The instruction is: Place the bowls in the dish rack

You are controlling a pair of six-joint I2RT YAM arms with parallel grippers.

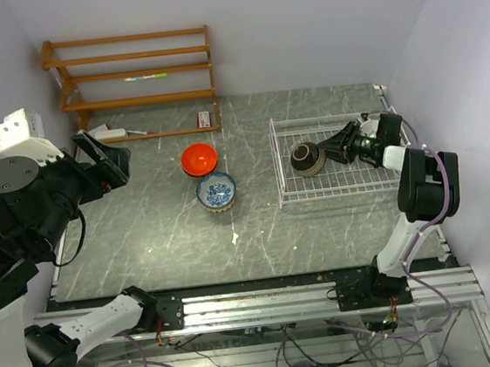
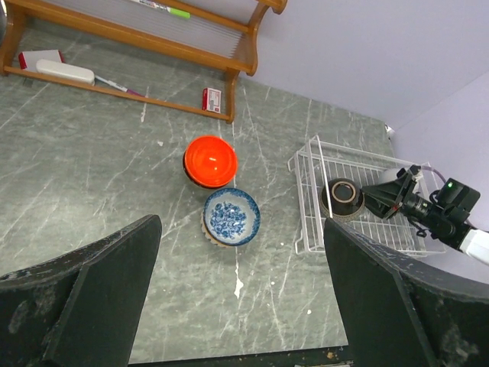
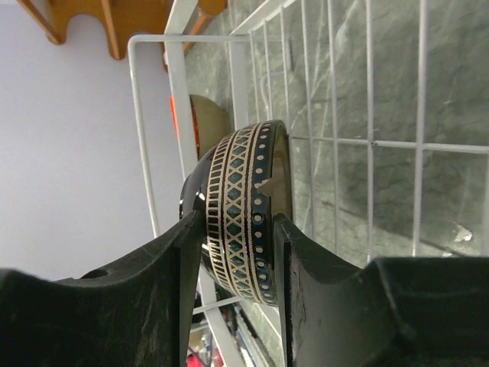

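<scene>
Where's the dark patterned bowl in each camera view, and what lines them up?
Top external: dark bowl, right of centre, in the dish rack.
Left wrist: dark bowl, right side, inside the dish rack.
Right wrist: dark bowl, centre, close up, tipped on edge.
Shared landmark: the dish rack's white wire.

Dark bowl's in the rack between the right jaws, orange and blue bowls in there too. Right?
No. The top view shows the orange bowl and blue bowl on the table, left of the rack. The dark bowl is in the rack between the right jaws.
</scene>
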